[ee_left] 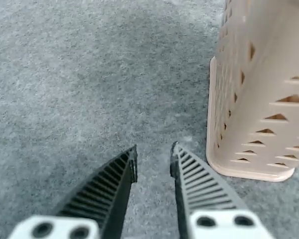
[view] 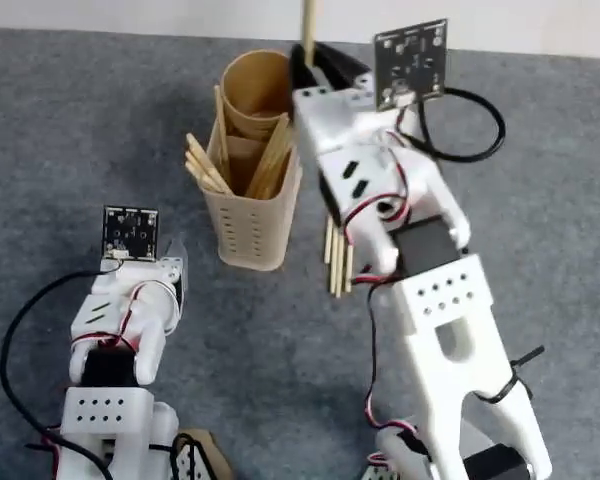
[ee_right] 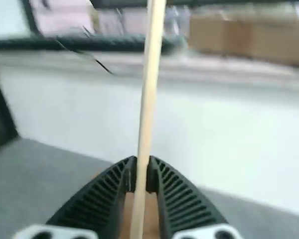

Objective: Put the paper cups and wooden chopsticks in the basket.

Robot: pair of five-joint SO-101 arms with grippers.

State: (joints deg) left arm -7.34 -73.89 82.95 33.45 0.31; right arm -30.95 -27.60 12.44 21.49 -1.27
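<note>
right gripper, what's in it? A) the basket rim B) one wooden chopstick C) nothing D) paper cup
B: in the right wrist view the right gripper is shut on a single chopstick that sticks out past its fingertips.

A table (view: 80, 120) covered in grey, felt-like fabric. A beige perforated plastic basket (view: 248, 225) stands upright on it near the middle. A small bundle of wooden chopsticks (view: 334, 265) lies flat on the fabric just beside the basket.
</note>
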